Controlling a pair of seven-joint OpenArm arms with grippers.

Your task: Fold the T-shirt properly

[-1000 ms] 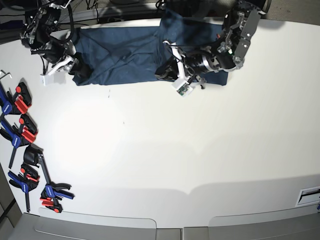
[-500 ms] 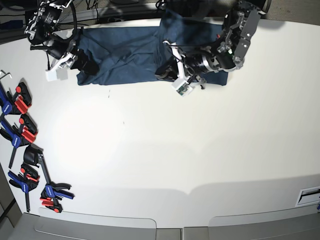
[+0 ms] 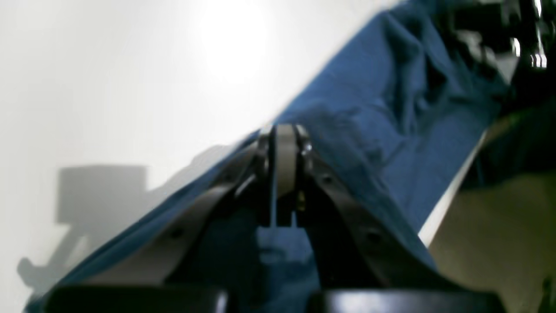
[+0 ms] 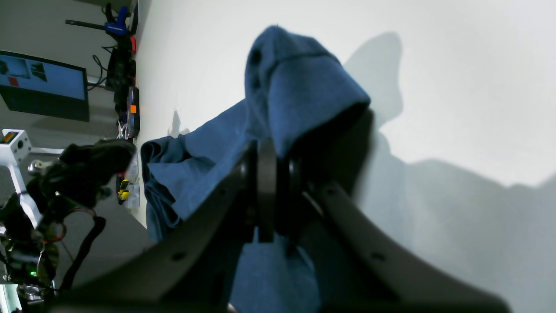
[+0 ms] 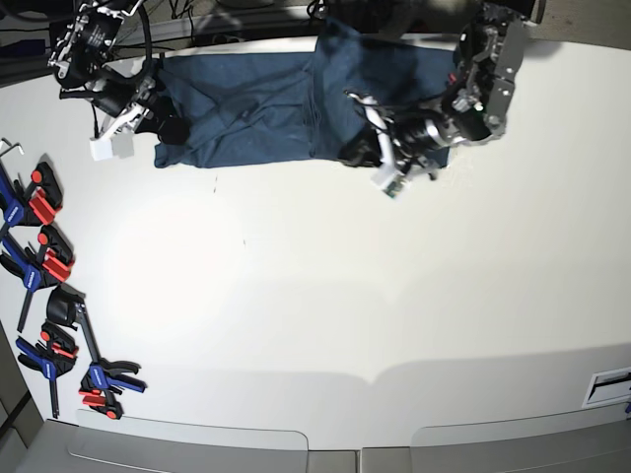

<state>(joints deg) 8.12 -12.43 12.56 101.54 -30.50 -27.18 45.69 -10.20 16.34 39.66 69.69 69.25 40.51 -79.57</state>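
The dark navy T-shirt (image 5: 256, 108) lies wrinkled along the far edge of the white table (image 5: 394, 296). Above its lower right hem, my left gripper (image 5: 353, 153) is shut on nothing. In the left wrist view the fingertips (image 3: 284, 130) meet with the blue cloth (image 3: 391, 130) on both sides. My right gripper (image 5: 166, 128) is at the shirt's left end, shut on the T-shirt. The right wrist view shows a fold of the fabric (image 4: 299, 87) bunched over the closed gripper (image 4: 267, 148).
Several red, blue and black clamps (image 5: 39, 256) lie along the table's left edge. Cables and equipment sit behind the far edge, and a monitor (image 4: 43, 87) stands off the table. A slotted white part (image 5: 606, 384) is at the lower right.
My right gripper has closed on the shirt's left end. The left arm has moved right and slightly toward the front, leaving the hem in place.
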